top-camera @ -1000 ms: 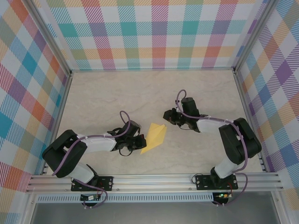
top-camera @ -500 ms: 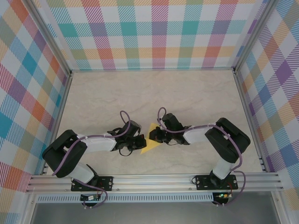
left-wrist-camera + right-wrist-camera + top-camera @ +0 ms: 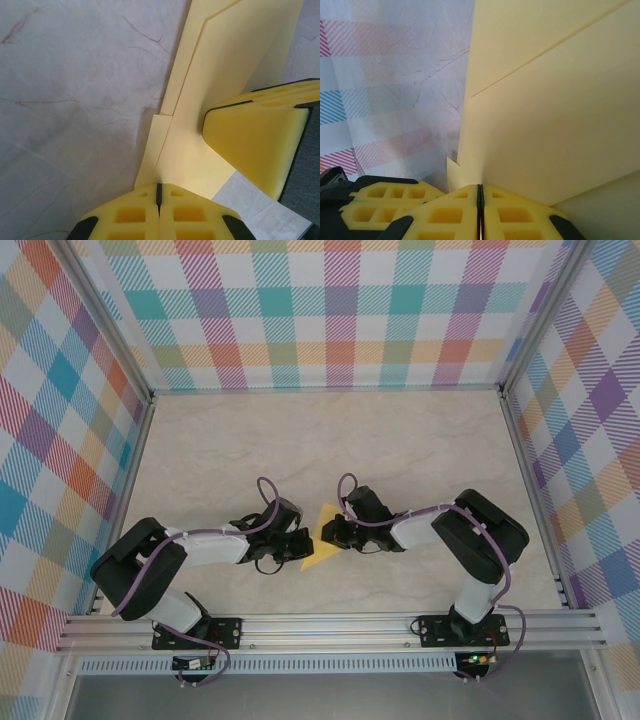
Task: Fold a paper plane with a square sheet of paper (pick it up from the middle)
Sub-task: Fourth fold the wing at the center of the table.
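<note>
From above, the left tool (image 3: 298, 544) and the right tool (image 3: 332, 532) are seen closed on opposite sides of the sheet of paper (image 3: 314, 560), which lies between them mid-tabletop (image 3: 250, 440). Open room is seen on every side, the walls well apart. At the left wrist, the left tool (image 3: 159, 187) is clamped on the paper's near edge, with layered creases ahead. At the right wrist, the right tool (image 3: 480, 189) is shut over the paper's flat face. Several folds are judged done; a finished dart is not yet formed.
</note>
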`<state>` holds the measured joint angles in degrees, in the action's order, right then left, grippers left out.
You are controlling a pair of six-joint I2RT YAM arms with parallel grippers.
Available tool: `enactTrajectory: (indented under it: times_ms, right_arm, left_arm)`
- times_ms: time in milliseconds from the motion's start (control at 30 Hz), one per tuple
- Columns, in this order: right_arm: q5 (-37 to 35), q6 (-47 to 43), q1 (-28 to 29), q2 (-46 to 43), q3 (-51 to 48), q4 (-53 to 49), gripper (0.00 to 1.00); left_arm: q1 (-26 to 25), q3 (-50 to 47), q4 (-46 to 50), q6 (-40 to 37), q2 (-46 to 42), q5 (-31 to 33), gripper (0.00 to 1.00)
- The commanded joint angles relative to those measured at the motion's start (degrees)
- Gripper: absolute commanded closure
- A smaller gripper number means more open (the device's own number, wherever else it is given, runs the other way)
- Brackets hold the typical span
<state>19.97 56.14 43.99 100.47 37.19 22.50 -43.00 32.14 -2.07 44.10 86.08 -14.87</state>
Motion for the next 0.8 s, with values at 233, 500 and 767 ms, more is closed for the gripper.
enactTrajectory:
  times_ms: [233, 500, 767]
  right_arm:
    - [-4.35, -0.63, -4.0, 0.57, -2.78, -0.43, 0.9]
    - [-2.87, -3.38, -9.29, 0.49, -0.12, -3.45, 0.89]
    - [-1.5, -5.44, -15.25, 1.05, 0.85, -4.03, 0.88]
  left_arm:
    - [-0.15, -3.65, 11.03, -1.34, 4.27, 7.14, 0.97]
    - [-0.11, -3.74, 11.21, -1.46, 4.43, 7.27, 0.97]
    - [-0.13, -3.82, 11.38, -1.55, 4.28, 7.24, 0.97]
